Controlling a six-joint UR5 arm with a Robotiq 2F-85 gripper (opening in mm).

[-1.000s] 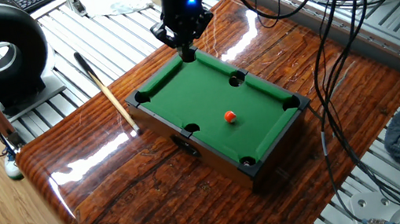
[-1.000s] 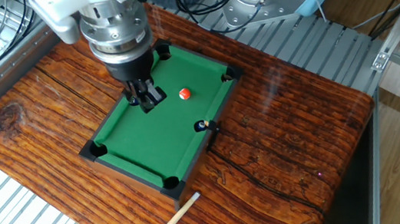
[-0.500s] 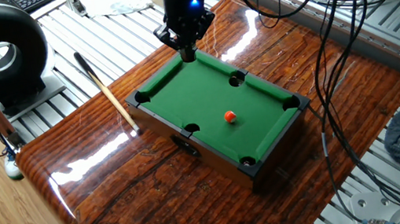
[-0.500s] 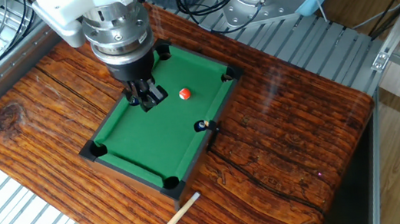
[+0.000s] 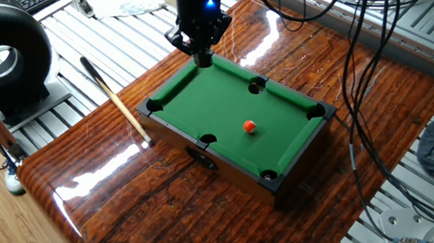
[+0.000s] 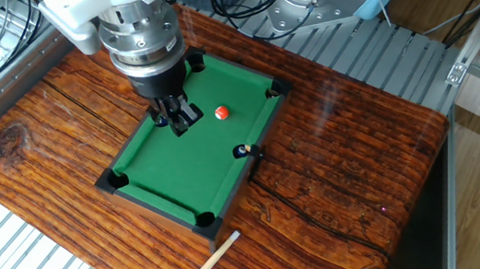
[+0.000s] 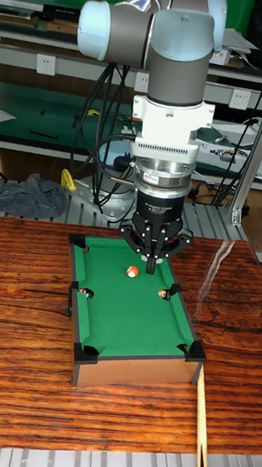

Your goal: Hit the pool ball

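So the pool ball [image 5: 249,126] is sitting on the green felt of the mini pool table [image 5: 195,93], roughly mid-table but toward one short end rail. In the other fixed view the pool ball [image 6: 221,113] shows its little pale spot and has clear felt all around it, nothing touching it.

The end effector [image 6: 179,121] hangs well above the felt, higher than the ball. In that view the ball lies to its right, a short gap of green between them. In the tall fixed view it's flipped: pool ball [image 7: 132,271] to the left of the end effector [image 7: 155,264], at about the same height across the table. So I'd say the hit has to be a sideways sweep along the table's length, from the fingers toward the ball. Fingers look pinched together with nothing in them, like it's using the tips as a poker.

A wooden cue stick [image 5: 116,98] lies on the worktop [image 5: 151,200] off the table's left side, untouched, well apart from everything. Main risk I'd guess: tips too high and they skim over the ball.
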